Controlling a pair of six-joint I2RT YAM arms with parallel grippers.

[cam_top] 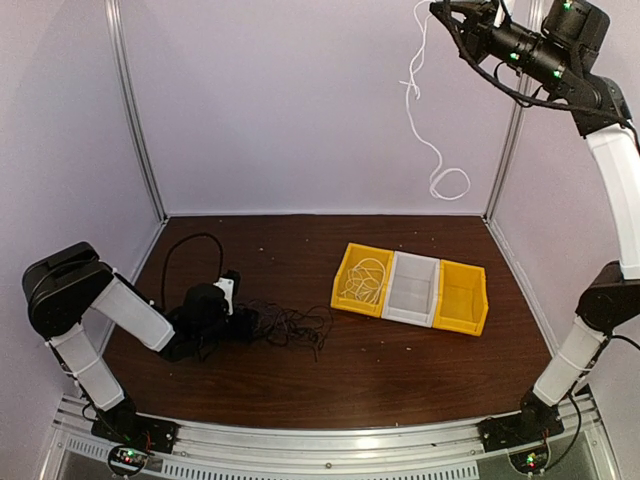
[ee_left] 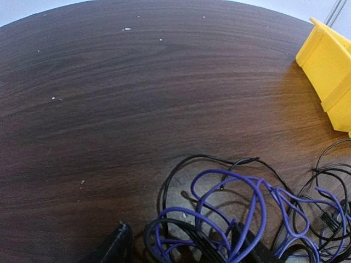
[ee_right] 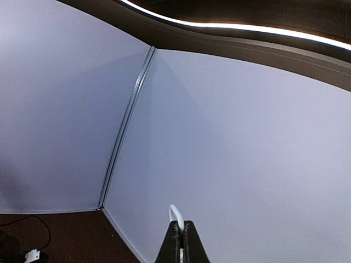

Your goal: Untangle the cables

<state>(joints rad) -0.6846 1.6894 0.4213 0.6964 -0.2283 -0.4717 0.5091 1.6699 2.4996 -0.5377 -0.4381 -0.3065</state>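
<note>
My right gripper (cam_top: 437,9) is raised high at the back right and is shut on the white cable (cam_top: 418,105). The cable hangs down the back wall and ends in a loop. In the right wrist view the fingers are pressed together (ee_right: 181,233) with a short bend of the white cable (ee_right: 175,213) sticking out above them. A clump of black and purple cables (cam_top: 285,325) lies on the table at the left. My left gripper (cam_top: 228,305) is low at that clump. In the left wrist view its fingers (ee_left: 116,247) stand apart with purple and black cables (ee_left: 241,203) lying between them.
A row of three bins stands right of centre: a yellow bin (cam_top: 350,262) with a coiled white cord inside, a white bin (cam_top: 413,290), and a yellow bin (cam_top: 463,298). A black cord (cam_top: 185,240) arcs behind the left arm. The near yellow bin's corner (ee_left: 329,71) is right of the clump.
</note>
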